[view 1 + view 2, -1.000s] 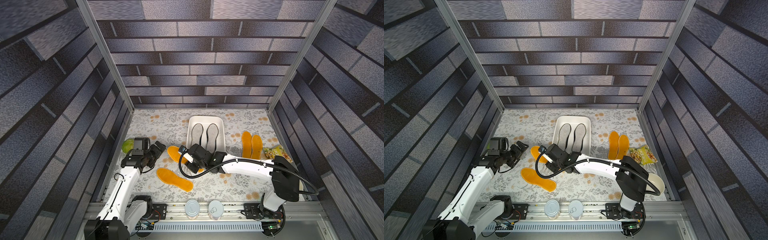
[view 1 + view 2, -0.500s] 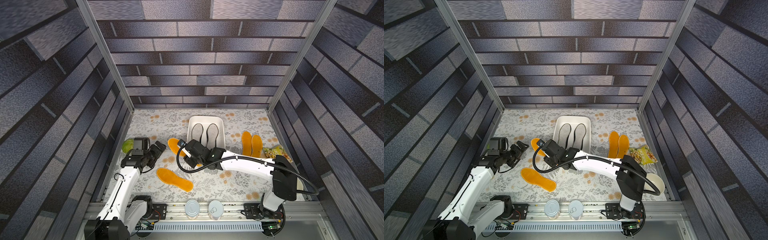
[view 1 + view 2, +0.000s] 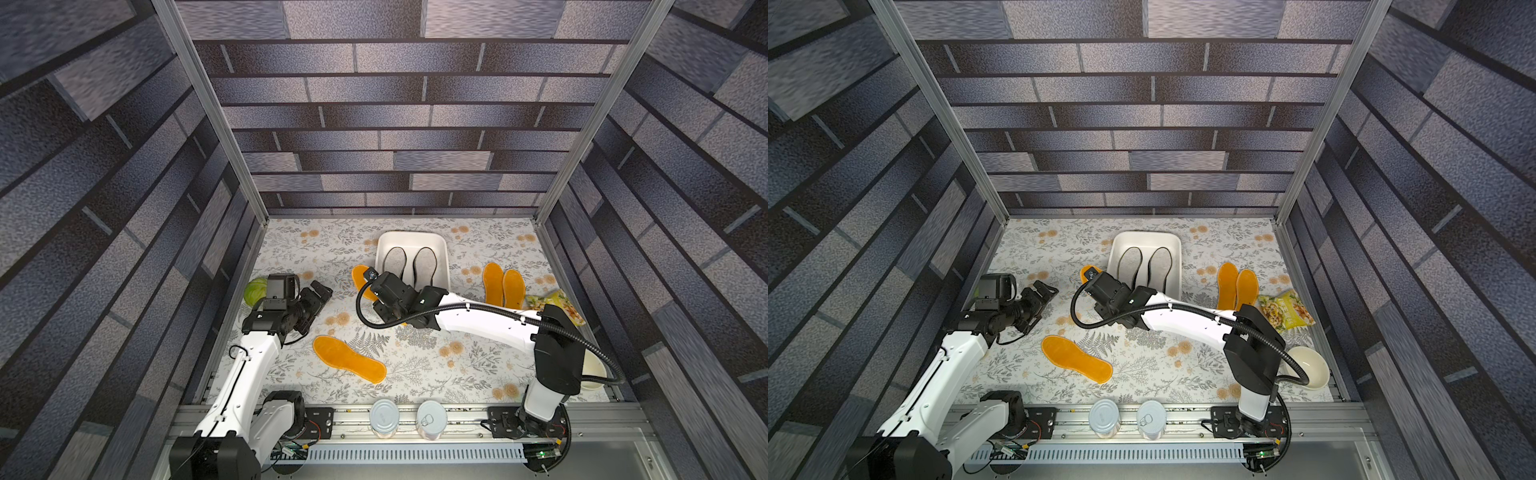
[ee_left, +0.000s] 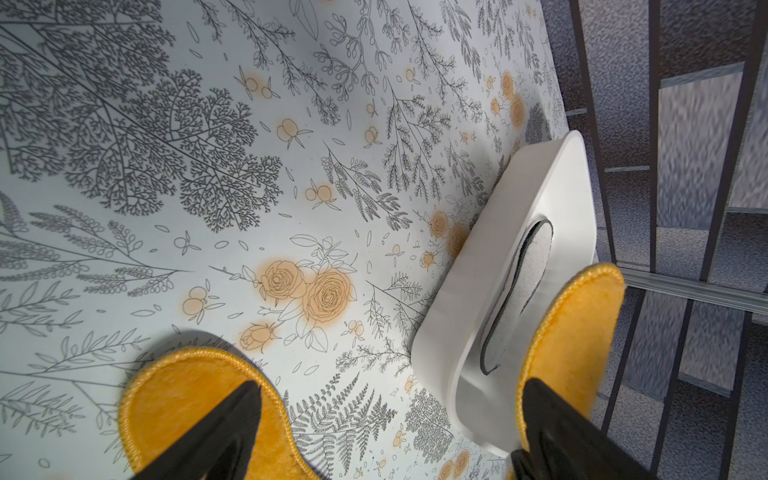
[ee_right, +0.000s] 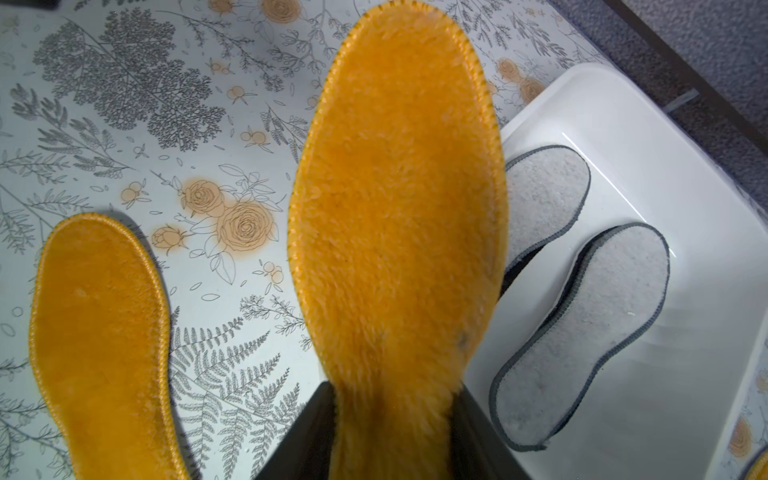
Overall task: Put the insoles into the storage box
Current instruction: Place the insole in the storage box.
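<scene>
- Since a second ago, the right arm has carried its held orange insole [image 3: 360, 277] away from the middle of the surface [image 3: 436, 374] and up beside the storage box [image 3: 411, 237]. The left arm has stayed where it was.
- The right end effector [image 5: 392, 432] is clamped on the narrow middle of that fuzzy insole, and the toe points away from the arm.
- The held insole hangs clear of the surface, just beside the box's left long wall. In the right wrist view its edge overlaps the box rim.
- The left end effector [image 3: 321, 291] has its jaws spread wide and holds nothing. It hovers well to the left of the box.
- I see the grey felt insoles [image 3: 395, 262] lying side by side inside the box, dark edging showing.
- A loose orange insole [image 3: 348, 363] lies flat on the surface toward the front, between the two arms.
- An orange pair [image 3: 493, 282] lies side by side on the surface to the right of the box, not touching it.
</scene>
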### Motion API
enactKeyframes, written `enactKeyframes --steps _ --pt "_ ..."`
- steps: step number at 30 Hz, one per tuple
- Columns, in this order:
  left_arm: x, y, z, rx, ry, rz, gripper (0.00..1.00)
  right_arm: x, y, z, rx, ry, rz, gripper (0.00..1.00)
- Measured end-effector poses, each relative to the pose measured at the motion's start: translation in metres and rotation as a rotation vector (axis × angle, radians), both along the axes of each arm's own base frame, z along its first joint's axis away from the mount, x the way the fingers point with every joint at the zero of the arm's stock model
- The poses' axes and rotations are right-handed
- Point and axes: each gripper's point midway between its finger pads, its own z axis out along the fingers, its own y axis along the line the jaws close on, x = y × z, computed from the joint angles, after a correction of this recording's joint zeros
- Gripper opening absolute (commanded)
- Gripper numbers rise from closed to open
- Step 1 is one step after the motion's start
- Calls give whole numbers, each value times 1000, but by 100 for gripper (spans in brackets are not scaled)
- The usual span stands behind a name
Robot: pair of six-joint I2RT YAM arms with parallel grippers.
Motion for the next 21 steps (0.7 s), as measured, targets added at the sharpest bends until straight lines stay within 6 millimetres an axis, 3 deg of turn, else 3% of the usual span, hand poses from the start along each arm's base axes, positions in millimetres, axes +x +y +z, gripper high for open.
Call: enactKeyframes --steps 7,15,21 --pt "0 -1 0 -3 0 -2 100 28 -22 3 34 8 -146 45" --pt "2 -1 -7 4 26 -16 100 64 -22 16 135 29 -297 47" --pt "9 -5 -4 -10 15 -41 100 92 -24 8 173 81 -436 43"
